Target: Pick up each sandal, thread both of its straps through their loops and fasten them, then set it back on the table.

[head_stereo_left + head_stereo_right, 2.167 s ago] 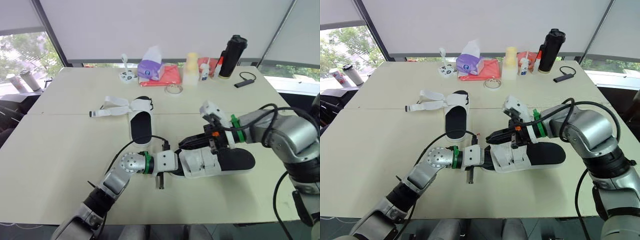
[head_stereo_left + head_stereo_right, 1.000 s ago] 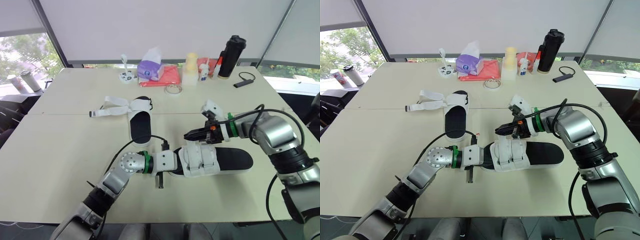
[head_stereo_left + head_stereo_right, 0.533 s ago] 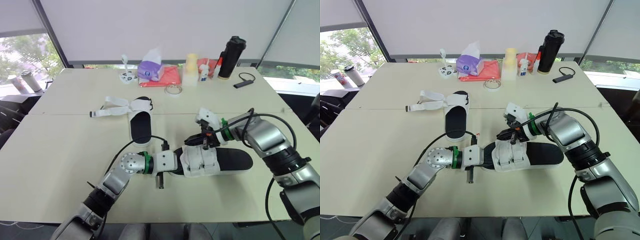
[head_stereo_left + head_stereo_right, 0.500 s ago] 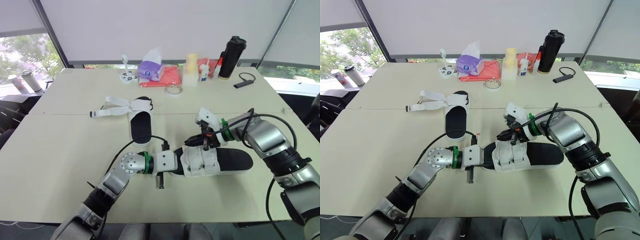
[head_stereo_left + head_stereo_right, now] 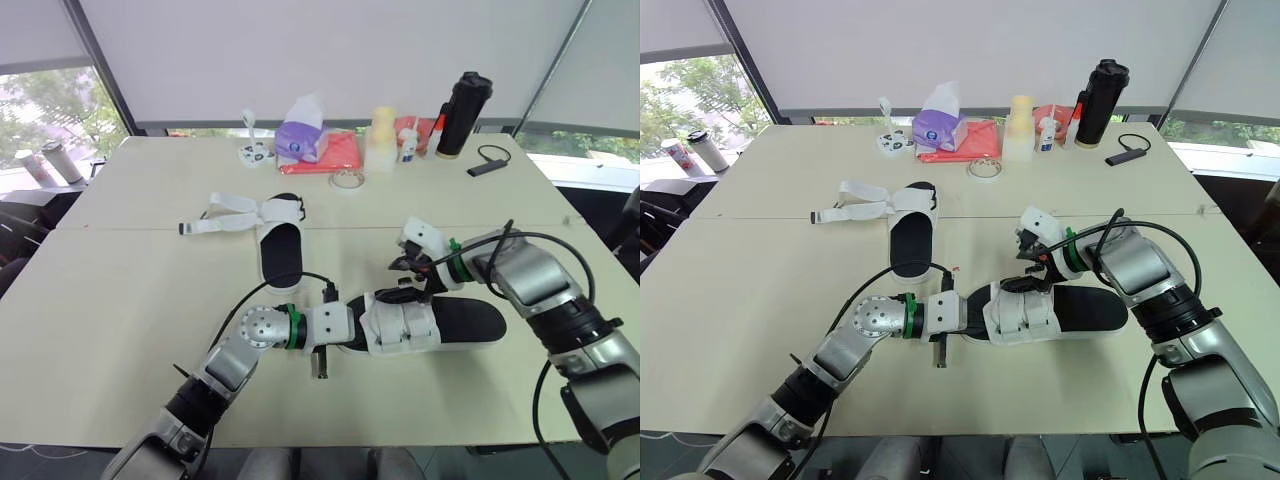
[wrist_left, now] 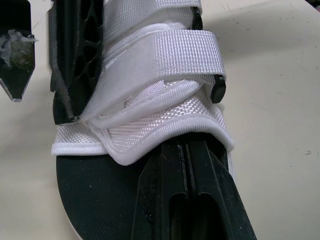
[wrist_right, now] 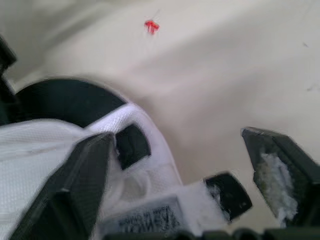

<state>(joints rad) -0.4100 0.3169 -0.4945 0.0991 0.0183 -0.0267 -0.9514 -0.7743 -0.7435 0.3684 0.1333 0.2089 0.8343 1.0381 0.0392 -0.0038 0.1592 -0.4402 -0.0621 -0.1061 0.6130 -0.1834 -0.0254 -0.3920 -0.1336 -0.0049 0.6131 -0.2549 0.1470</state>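
The near sandal [image 5: 455, 322], black-soled with white straps [image 6: 165, 55] fastened across it, lies flat at the table's centre. My left gripper [image 5: 352, 328] rests shut on its toe end; in the left wrist view the fingers [image 6: 186, 165] lie over the sole, their tips tucked under the white upper. My right gripper [image 5: 403, 280] hovers open just above the far side of the straps, its two fingers [image 7: 80, 190] spread wide with a strap's loose end between them. A second sandal [image 5: 281, 248] lies farther back on the left, its white straps [image 5: 225, 215] spread loose on the table.
Along the far edge stand a black bottle [image 5: 463, 112], a yellow bottle [image 5: 383, 135], a purple tissue pack [image 5: 300, 130] on a red cloth [image 5: 338, 152], a tape ring [image 5: 348, 178] and a small black device [image 5: 488, 162]. Cups [image 5: 50, 160] stand off the left corner.
My right gripper has opened and come down toward the near sandal's straps. The left gripper and both sandals have stayed put.
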